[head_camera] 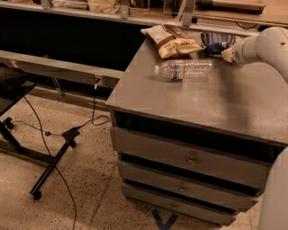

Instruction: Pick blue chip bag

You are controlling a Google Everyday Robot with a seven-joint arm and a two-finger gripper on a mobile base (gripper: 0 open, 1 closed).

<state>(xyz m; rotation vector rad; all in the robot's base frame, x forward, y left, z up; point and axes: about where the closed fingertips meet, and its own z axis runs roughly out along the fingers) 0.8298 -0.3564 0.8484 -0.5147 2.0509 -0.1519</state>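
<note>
The blue chip bag (215,43), dark blue with white print, lies at the back of the grey cabinet top (225,101), right of the tan and brown snack bag (173,42). My gripper (227,54), at the end of the white arm coming in from the right, is at the bag's front right edge, low over the top. I cannot tell whether it touches the bag. A clear water bottle (184,70) lies on its side in front of the two bags, left of the gripper.
The cabinet has several drawers (189,159) below its top. A shelf rail (135,13) runs behind it. On the floor to the left stand a black wheeled stand (49,168) and loose cables (92,121).
</note>
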